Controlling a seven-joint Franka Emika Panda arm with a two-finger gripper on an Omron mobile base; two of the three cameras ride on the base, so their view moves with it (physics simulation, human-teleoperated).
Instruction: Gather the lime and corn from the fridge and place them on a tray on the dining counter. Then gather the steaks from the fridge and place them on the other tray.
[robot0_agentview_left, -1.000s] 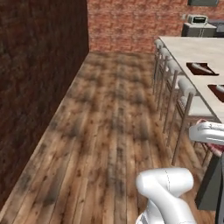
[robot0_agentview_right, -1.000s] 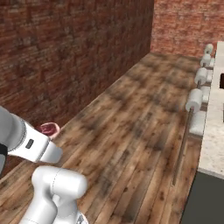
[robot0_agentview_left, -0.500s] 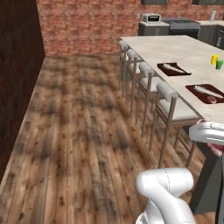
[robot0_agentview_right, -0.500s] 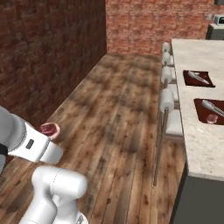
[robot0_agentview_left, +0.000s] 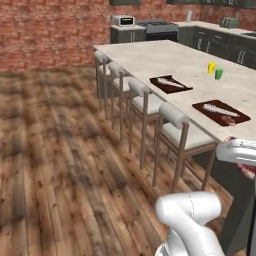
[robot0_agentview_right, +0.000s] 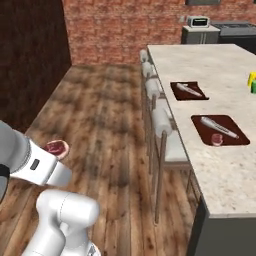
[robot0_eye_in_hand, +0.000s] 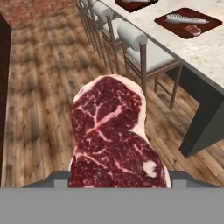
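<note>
- Simulated kitchen: red brick walls, wood plank floor, dark cabinets and a stove along the far wall.
- Dining counter: long island, beige speckled tabletop, dark base; row of white-cushioned bar stools along its near edge.
- Far tray: dark red, flat on the tabletop, carrying a pale elongated item, too small to identify.
- Near tray: dark red, flat on the tabletop, well apart from the far tray; carries a silver utensil lying diagonally and one small steak on the tray just beside it.
- Yellow cup and green cup: upright, side by side, beyond the trays.
- Held steak: large reddish slab with pale marbling, standing up in the hand view; above the floor, beside the stools, short of the tabletop.
- Tool: closed on the held steak, fingers hidden behind the meat; seen in the left base view as a pink edge past the white wrist.
</note>
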